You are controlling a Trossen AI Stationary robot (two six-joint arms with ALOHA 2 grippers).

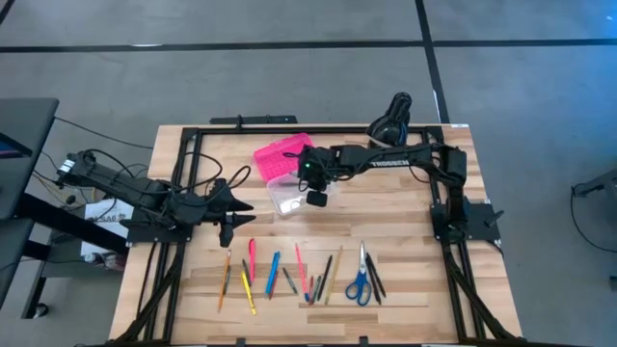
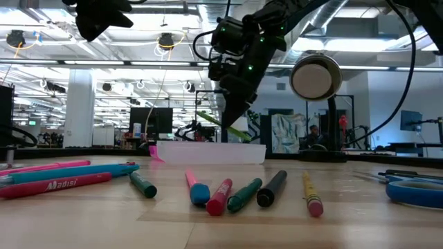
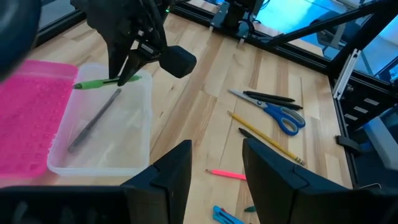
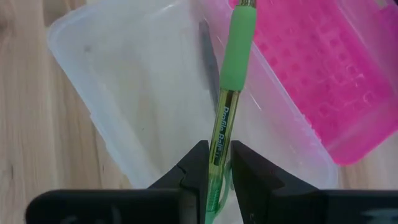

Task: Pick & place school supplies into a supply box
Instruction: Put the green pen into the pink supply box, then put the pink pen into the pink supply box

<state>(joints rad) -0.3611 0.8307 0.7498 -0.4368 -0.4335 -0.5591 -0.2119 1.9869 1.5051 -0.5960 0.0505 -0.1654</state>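
The supply box lies open at the table's far middle, its pink lid flat beside the clear base. A dark pencil lies in the base. My right gripper hangs over the base, shut on a green pen. My left gripper stands open above the table to the left of the box, holding nothing. The other pencils and pens and the blue-handled scissors lie in a row near the table's front edge. My right gripper pinches the green pen between its two fingers on the clear barrel, just behind the green rubber grip. The fingers slant down from above and lie across the pen. The pen hangs slightly tilted, clear of the base and just above its rim.
A black round device stands at the table's far edge behind the right arm. A black frame runs round the table's edges. Bare wood lies between the box and the row of supplies.
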